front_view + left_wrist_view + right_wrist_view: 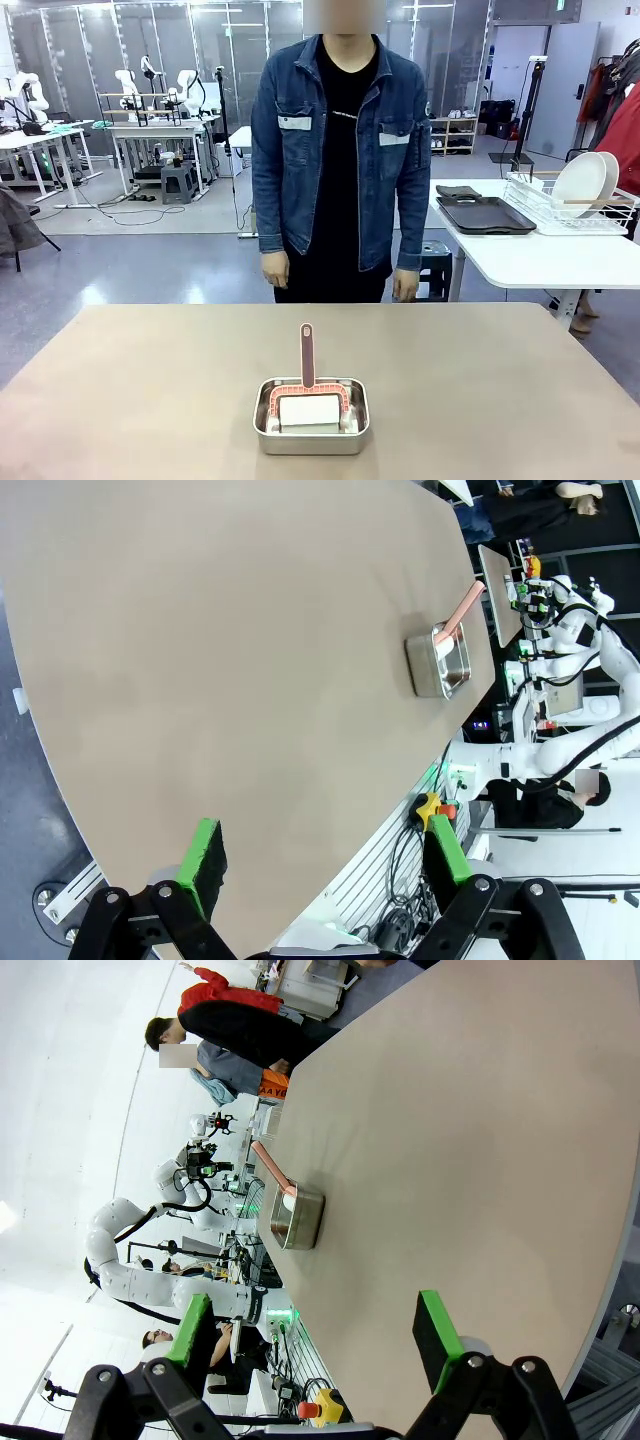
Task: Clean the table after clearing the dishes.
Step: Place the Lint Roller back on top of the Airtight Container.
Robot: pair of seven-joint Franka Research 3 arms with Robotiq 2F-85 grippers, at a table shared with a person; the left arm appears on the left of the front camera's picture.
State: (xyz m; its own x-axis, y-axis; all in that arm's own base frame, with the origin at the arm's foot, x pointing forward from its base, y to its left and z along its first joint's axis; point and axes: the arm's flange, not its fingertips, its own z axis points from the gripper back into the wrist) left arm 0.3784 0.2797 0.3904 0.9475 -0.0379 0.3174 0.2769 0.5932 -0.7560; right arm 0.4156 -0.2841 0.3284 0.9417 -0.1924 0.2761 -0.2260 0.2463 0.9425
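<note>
Both grippers, left (322,858) and right (318,1335), hover over the table (150,380) with fingers spread wide (nothing held); person's hands hang down

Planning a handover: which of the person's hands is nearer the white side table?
Their left. The left hand hangs close beside the white side table; the right hand hangs beyond their body from it.

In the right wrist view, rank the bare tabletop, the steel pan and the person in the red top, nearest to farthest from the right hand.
1. The table, its bare surface directly ahead of the open right hand.
2. The steel pan, mid-table near the table's edge, with the pink roller in it.
3. The person in the red top, beyond the table's far end.
</note>
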